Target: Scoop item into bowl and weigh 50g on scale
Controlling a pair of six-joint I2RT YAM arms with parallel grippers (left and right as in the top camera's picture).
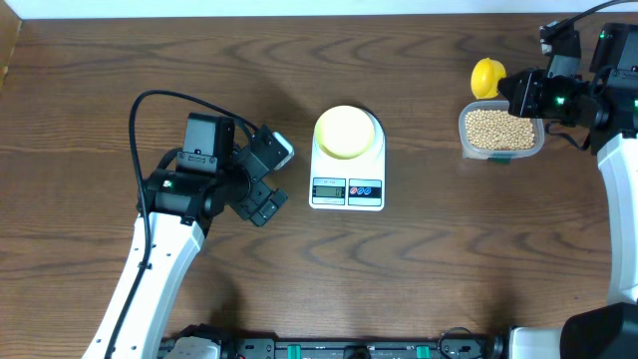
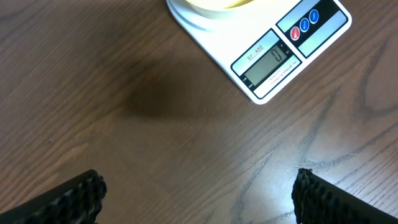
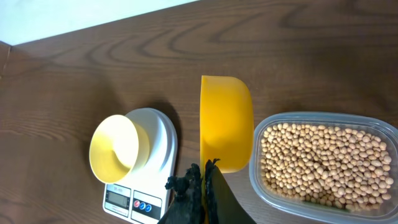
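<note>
Tan beans (image 3: 323,162) lie heaped in the clear container (image 3: 311,116) at the right of the tabletop (image 1: 449,259); none seen outside it. Yellow scoop (image 3: 226,121) hangs just beside the container's rim, over bare wood, no beans visible in it. Right claw (image 3: 200,190) is clenched on the scoop's handle.

Bowl (image 3: 118,149) sits centred on the scale (image 3: 163,140), upright, interior looks empty. Display (image 2: 268,62) seems to show a single digit, likely zero; too small to be sure.

Left claw (image 2: 199,193) is released, fingers wide apart, hovering over the tabletop left of the scale and apart from it.

Step, as judged: first load not yet taken, weighing at the start. Next move calls for swinging the scoop over the container wall, dipping its lip into the beans, levelling it, then carrying it across to the bowl. A heaped scoop would likely spill on the way; small loads suit a 50 g target better.

Room: the stretch between container and scale is bare wood, an open path. Container stands near the right arm's claw and not far from the far edge of the tabletop, so a hard push could slide it that way. Bowl rim is about as wide as the platform; little margin for a poured miss.
</note>
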